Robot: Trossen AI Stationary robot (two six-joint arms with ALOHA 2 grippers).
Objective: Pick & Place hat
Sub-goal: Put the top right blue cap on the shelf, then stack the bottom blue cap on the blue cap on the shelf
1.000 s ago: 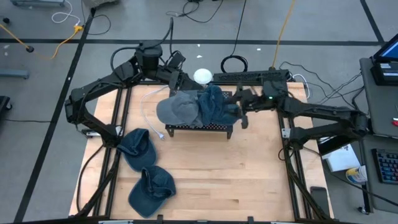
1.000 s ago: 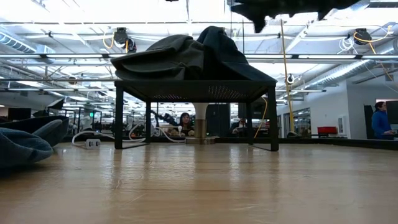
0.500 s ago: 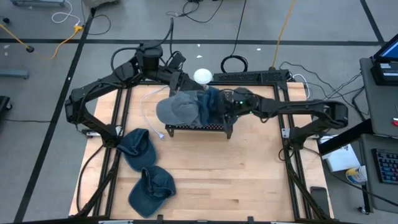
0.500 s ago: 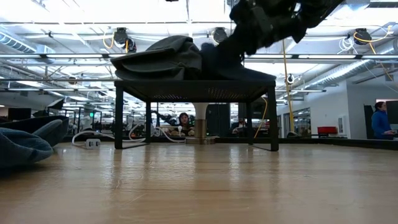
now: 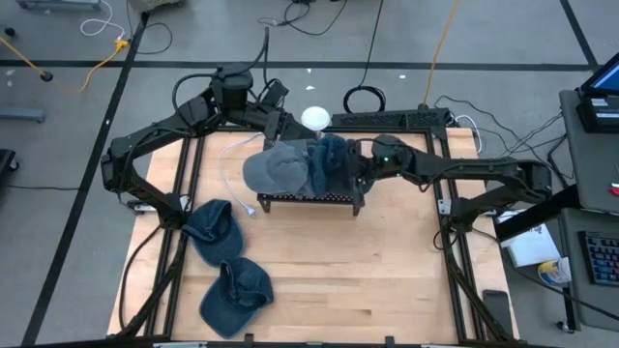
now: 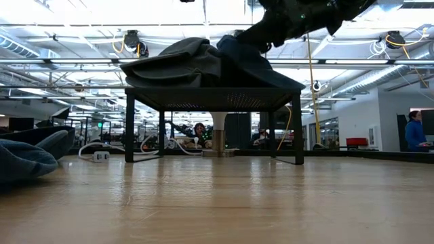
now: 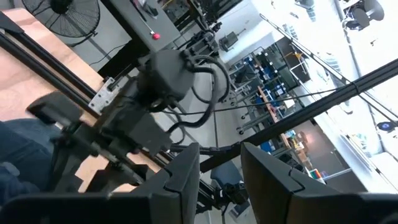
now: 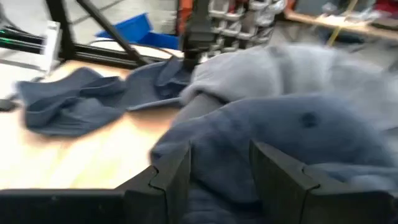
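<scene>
Wooden table [image 5: 368,271]: rack [image 5: 309,200], four hats [image 5: 224,266]

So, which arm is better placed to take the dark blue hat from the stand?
The right. Its gripper is open at the dark blue hat; the left gripper is behind the stand.

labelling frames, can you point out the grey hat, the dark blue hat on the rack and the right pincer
grey hat [image 5: 274,169]: high view, on its crown, on the rack's left part.
dark blue hat [image 5: 329,159]: high view, on its crown, beside the grey one.
right pincer [image 5: 356,170]: high view, at its tips, against the dark blue hat's edge.
</scene>
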